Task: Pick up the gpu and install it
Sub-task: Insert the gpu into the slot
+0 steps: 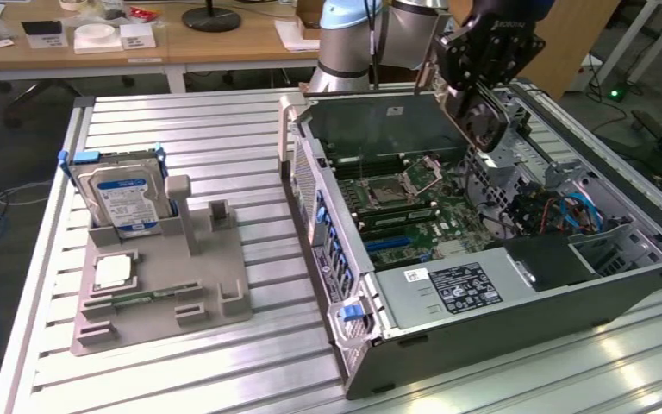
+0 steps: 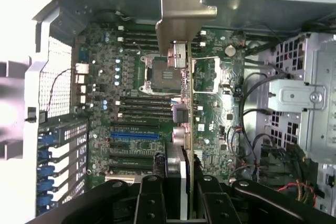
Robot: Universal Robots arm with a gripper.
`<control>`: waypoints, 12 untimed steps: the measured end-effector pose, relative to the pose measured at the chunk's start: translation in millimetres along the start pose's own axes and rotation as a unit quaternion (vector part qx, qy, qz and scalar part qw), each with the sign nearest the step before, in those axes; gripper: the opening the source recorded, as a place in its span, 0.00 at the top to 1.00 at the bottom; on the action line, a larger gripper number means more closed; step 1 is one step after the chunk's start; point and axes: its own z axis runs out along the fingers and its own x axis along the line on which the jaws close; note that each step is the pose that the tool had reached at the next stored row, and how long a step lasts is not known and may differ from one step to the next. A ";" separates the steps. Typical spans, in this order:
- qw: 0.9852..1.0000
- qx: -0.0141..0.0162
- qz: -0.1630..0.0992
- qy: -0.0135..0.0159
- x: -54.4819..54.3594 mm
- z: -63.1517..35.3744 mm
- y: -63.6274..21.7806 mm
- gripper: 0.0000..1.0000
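Wrist view: pincer (image 2: 181, 190) grips gpu (image 2: 185, 17) edge-on over mobo (image 2: 131, 85)

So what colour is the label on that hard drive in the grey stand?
Blue and white; the hard drive label shows best in the exterior view.

Bright, even overhead room light with soft shadows.
In the exterior view the counter (image 1: 193, 138) slats shine, with white glare streaks at the near corner on the exterior view's right, and the case (image 1: 515, 319) interior lies in shade. In the wrist view the counter beside the case is blown out white, the gpu (image 2: 181, 30) bracket gleams, and the jaws are dark.
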 end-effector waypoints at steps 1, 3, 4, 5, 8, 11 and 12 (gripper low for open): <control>1.000 0.000 -0.008 0.000 0.0 0.0 0.0 0.72; 1.000 0.000 -0.022 0.001 0.0 0.0 0.0 0.72; 1.000 0.000 -0.030 0.001 0.0 0.0 0.0 0.72; 0.999 0.000 -0.036 0.002 0.0 0.0 0.0 0.72; 0.998 0.000 -0.055 0.003 0.0 0.0 0.0 0.72; 0.997 0.000 -0.071 0.003 0.0 0.0 -0.1 0.72; 0.997 0.000 -0.077 0.004 0.0 0.0 -0.1 0.72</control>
